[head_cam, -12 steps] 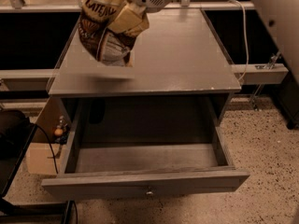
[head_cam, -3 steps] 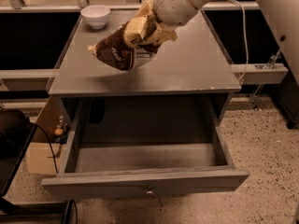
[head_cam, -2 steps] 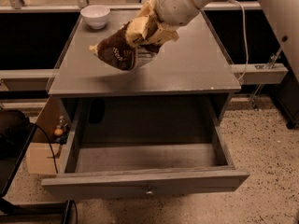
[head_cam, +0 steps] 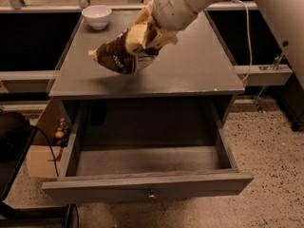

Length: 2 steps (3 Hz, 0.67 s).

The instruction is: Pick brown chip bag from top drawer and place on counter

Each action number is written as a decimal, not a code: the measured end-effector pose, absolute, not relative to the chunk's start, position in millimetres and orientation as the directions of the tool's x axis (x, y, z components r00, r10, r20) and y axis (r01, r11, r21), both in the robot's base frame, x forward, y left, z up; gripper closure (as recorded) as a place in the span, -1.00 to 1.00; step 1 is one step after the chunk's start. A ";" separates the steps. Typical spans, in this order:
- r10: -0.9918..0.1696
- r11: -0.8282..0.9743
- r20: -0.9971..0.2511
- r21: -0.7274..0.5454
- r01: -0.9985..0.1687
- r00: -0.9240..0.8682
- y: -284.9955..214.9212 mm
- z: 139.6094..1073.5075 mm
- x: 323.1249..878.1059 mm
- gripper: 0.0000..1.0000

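Grey and matte, the counter [head_cam: 204, 68] fills the middle of your view, with the top drawer [head_cam: 142, 183] pulled out toward 6 o'clock below it, its tray bare and its small knob [head_cam: 151, 194] facing you. The gripper [head_cam: 143, 36] comes in from 1 o'clock and hangs over the counter a little toward 9 o'clock from its centre. Its claw is clamped tight on the pale top end of the brown chip bag [head_cam: 116, 58], which tilts down toward 8 o'clock from the grip. The bag looks to be clear of the surface, with a soft shadow lying on the counter just beneath it, so judge this as the placing step, with the lift out of the drawer already done. Lower straight down until the bag's low end meets the surface, and only then let the claw open, because a foil bag dropped from height can slide or roll. Keep the set-down where the shadow lies. That spot is well apart from the white bowl [head_cam: 97, 16] at the counter's 11 o'clock corner, and it sits back from the 6 o'clock edge, past which a slip would put the bag back into the open drawer. The 6 o'clock edge is the nearer one, so don't drift that way on the descent. Once the bag lies flat, open fully and rise straight up so that no finger drags the crinkled foil along.
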State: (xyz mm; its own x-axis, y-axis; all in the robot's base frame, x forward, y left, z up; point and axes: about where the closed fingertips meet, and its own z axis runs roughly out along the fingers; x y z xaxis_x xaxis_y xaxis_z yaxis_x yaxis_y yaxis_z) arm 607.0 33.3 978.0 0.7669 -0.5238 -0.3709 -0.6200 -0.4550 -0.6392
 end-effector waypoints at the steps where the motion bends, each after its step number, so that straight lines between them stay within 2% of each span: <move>1: -0.480 -0.466 -0.346 -0.678 -0.569 0.806 29.3 958.2 608.5 1.00; 2: -0.452 -0.467 -0.324 -0.709 -0.529 0.831 18.3 938.6 612.2 1.00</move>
State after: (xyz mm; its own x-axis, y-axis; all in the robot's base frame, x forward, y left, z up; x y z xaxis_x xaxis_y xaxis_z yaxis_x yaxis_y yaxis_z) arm 612.2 18.3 938.6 0.8314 -0.4517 -0.3236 -0.5294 -0.4667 -0.7085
